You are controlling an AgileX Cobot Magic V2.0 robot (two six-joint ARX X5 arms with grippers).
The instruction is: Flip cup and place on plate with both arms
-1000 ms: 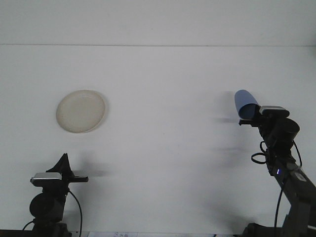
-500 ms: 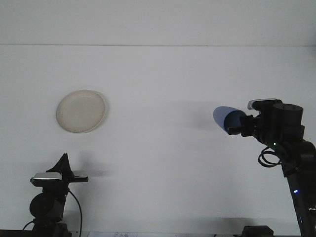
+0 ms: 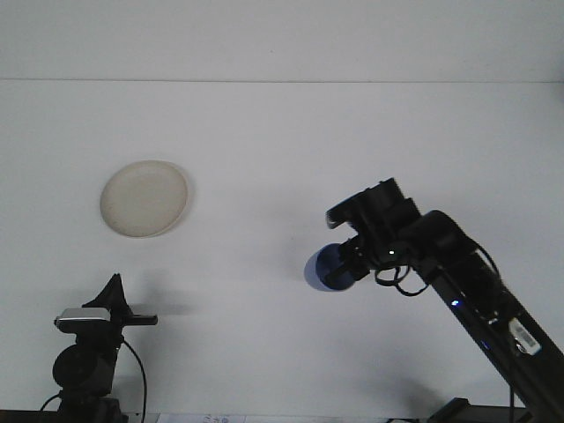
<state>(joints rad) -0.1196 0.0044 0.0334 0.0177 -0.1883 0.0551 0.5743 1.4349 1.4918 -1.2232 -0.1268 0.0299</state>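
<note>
A blue cup [image 3: 322,268] hangs above the white table, right of centre, lying on its side with its closed end pointing left. My right gripper [image 3: 345,258] is shut on it, the black arm reaching in from the lower right. A cream plate [image 3: 144,197] lies flat at the left, far from the cup. Low at the front left rests my left gripper [image 3: 125,308], pointing toward the table's far edge, with nothing in it; its fingers look closed together.
The table's far edge [image 3: 282,81] runs across the top of the view. The right arm's cables [image 3: 480,282] loop beside its wrist.
The right arm has swung the cup leftward and down toward the table's middle, and the cup has turned from upright-tilted to lying sideways. The left arm has stayed still.
</note>
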